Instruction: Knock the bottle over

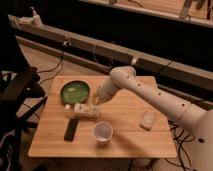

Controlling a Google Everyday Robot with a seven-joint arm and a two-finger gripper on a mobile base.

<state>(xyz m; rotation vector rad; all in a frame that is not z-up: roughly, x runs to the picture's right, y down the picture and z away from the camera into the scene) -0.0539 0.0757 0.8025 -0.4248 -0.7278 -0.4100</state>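
The clear plastic bottle (pixel 85 110) lies on its side on the wooden table (pixel 125 145), just below the green bowl, with its cap end pointing left. My gripper (pixel 98 100) is at the end of the white arm (pixel 150 95), just above and to the right of the lying bottle, close to its base end.
A green bowl (pixel 75 91) sits at the table's back left. A black flat device (pixel 71 129) lies in front of the bottle. A white cup (pixel 102 132) stands near the front edge. A pale sponge-like object (pixel 147 120) lies to the right. Cables and a ledge run behind the table.
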